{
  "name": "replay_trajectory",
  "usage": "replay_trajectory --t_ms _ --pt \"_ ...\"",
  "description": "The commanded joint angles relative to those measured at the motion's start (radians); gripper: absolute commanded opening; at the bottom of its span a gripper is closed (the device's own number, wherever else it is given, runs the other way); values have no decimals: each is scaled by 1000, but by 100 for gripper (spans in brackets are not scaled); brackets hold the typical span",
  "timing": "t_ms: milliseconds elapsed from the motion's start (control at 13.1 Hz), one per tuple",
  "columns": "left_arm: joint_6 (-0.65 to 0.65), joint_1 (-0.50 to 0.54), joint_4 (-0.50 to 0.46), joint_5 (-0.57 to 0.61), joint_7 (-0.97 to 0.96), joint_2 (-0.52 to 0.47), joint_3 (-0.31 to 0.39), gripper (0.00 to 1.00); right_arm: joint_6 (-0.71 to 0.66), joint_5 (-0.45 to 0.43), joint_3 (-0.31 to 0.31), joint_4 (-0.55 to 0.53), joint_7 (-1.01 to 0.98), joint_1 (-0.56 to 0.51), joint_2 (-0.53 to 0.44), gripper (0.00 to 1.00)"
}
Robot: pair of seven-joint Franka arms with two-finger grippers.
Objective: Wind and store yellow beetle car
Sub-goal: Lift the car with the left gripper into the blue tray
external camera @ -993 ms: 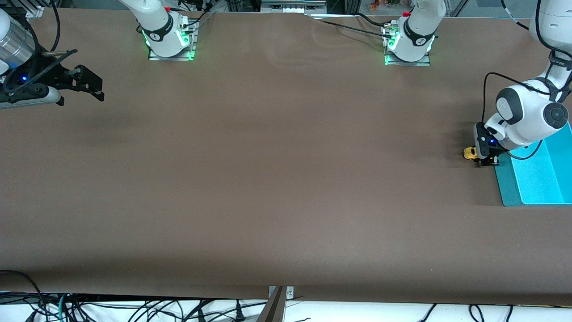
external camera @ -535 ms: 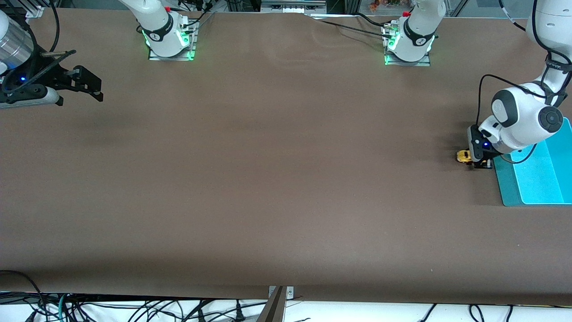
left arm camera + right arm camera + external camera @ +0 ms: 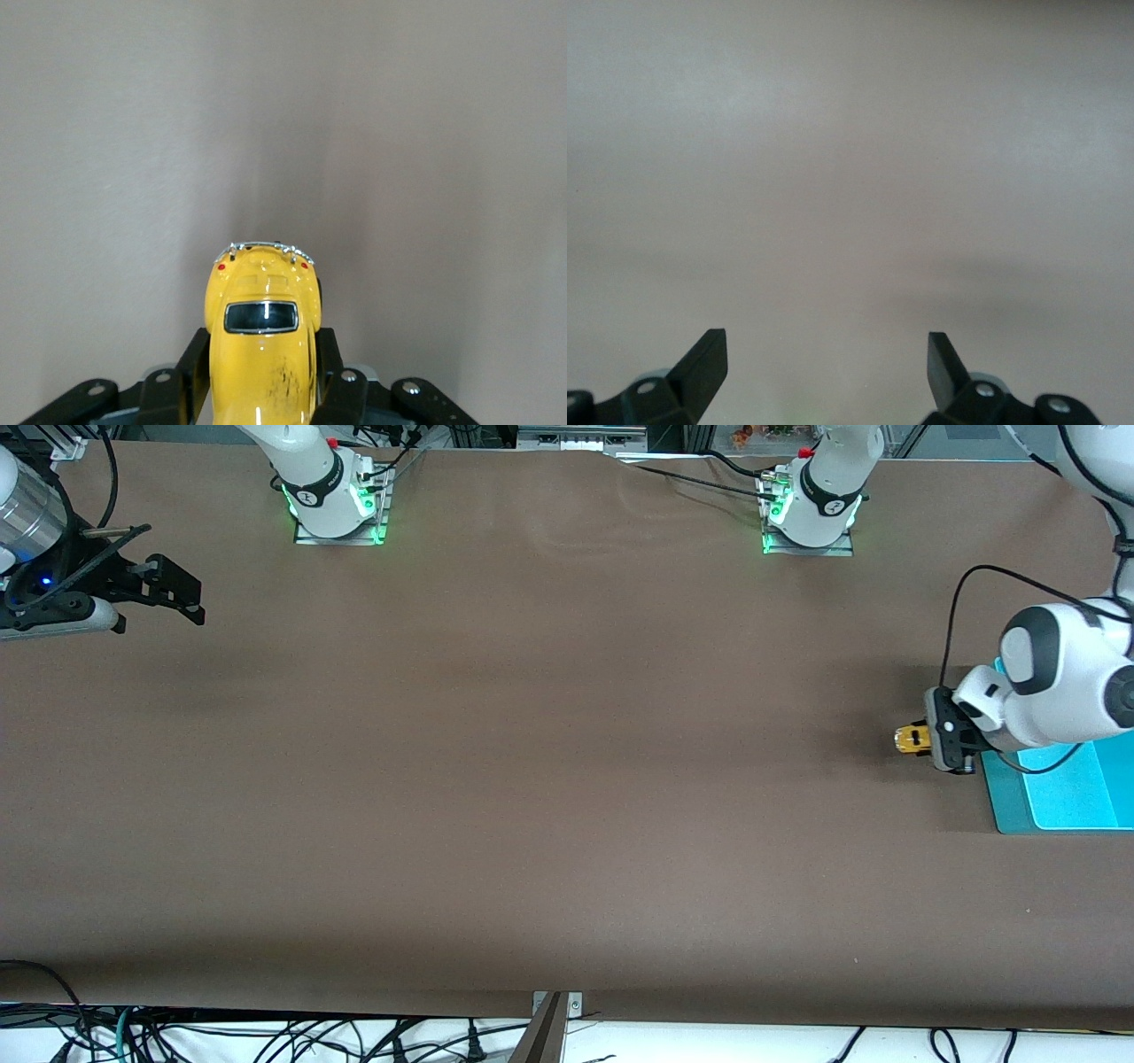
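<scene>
Yellow beetle car (image 3: 261,341) pinched in our left gripper (image 3: 930,741), held level beside the turquoise tray (image 3: 1063,797) at the left arm's table end, right gripper (image 3: 168,593) waiting, fingers spread, no writing legible

**Car at the left arm's end, beside the tray**

The car (image 3: 912,740) sits at the left arm's end of the table (image 3: 532,779), clamped between the fingers (image 3: 197,354) of the left gripper (image 3: 932,741). It lies just beside the tray (image 3: 1005,797), on the side toward the right arm's end, and whether its wheels touch the table cannot be told. The tray lies on the table at the very edge of that end. The right gripper (image 3: 182,593) waits over the table at the right arm's end, well apart from car and tray, jaws spread wide with nothing between them.
</scene>
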Motion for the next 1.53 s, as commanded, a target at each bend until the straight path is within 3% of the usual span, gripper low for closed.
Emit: replay_trajectory --t_ms 0,535,764,1070,1299,1375,1452 --pt "-82 19 87 86 8 10 7 18 -17 -7 0 7 10 -2 -2 100" --pt "-68 283 121 215 257 40 6 22 -17 -4 -2 2 13 -2 0 100" --pt "-36 349 119 277 286 111 6 22 -17 -4 -3 2 13 -2 0 100" --pt "93 439 121 277 373 214 6 22 -17 1 -19 2 7 -2 0 100" --pt "104 486 118 277 384 261 6 22 -17 1 -19 2 7 -2 0 100" --pt "104 486 118 277 395 267 6 33 -17 1 -19 4 4 -2 0 100" --pt "104 486 121 271 435 266 1 89 -17 1 -19 4 4 -2 0 100"
